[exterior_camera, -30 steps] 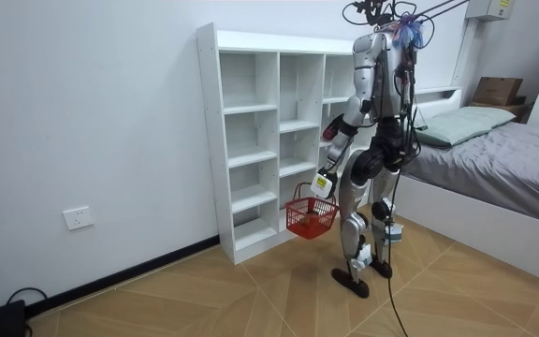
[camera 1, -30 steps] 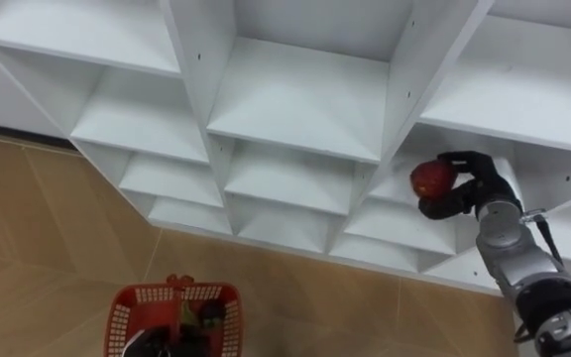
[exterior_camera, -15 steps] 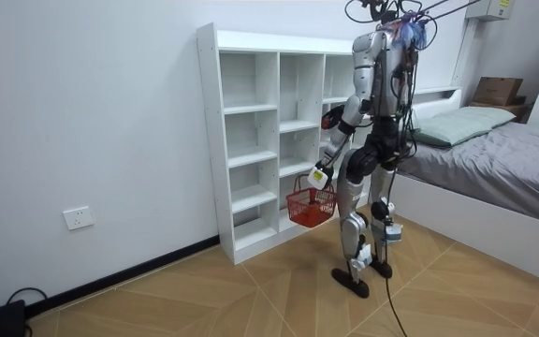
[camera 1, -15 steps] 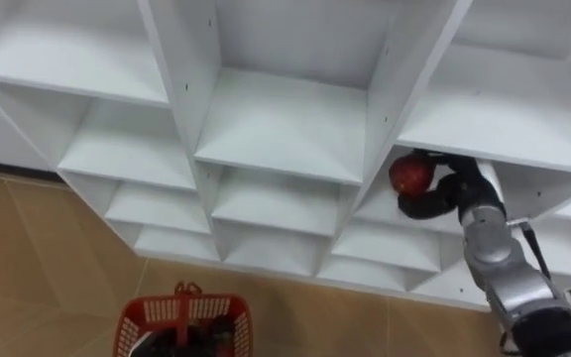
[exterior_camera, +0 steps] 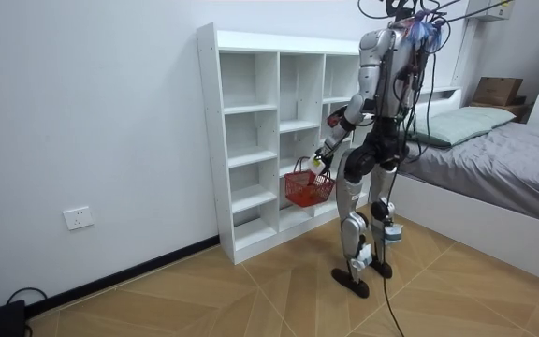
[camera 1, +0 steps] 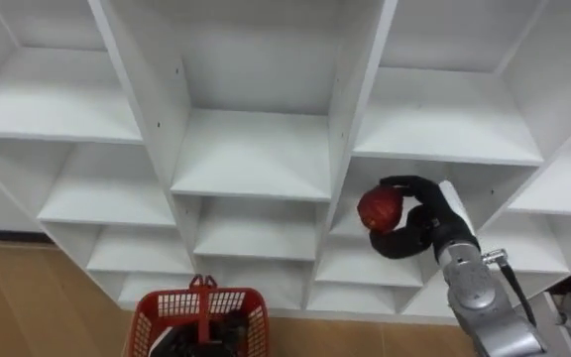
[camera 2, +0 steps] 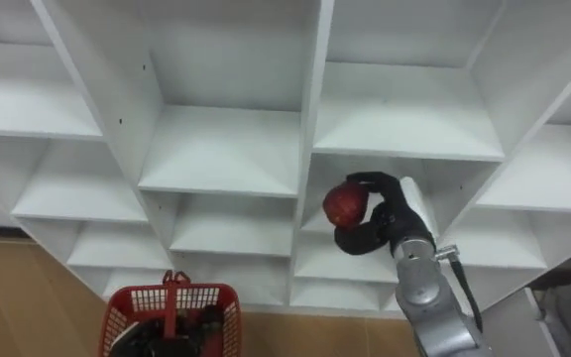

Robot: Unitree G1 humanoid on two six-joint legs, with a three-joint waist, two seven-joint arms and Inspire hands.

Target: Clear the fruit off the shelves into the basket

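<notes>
The white closet spans the eye views, its compartments bare. Low on the left, a red basket hangs in front of the closet's bottom row with dark things lying in it that are too dim to name. To its right and higher, a red fruit is held before the opening of a compartment in the next column over. I cannot tell whether it is inside the opening or just in front. The right hand holds the fruit, fingers curled over the top and thumb under it.

In the room view the robot stands upright facing the closet, close to it. The basket is at its left hand, but I cannot tell how that hand grips it. A bed lies to the room view's right.
</notes>
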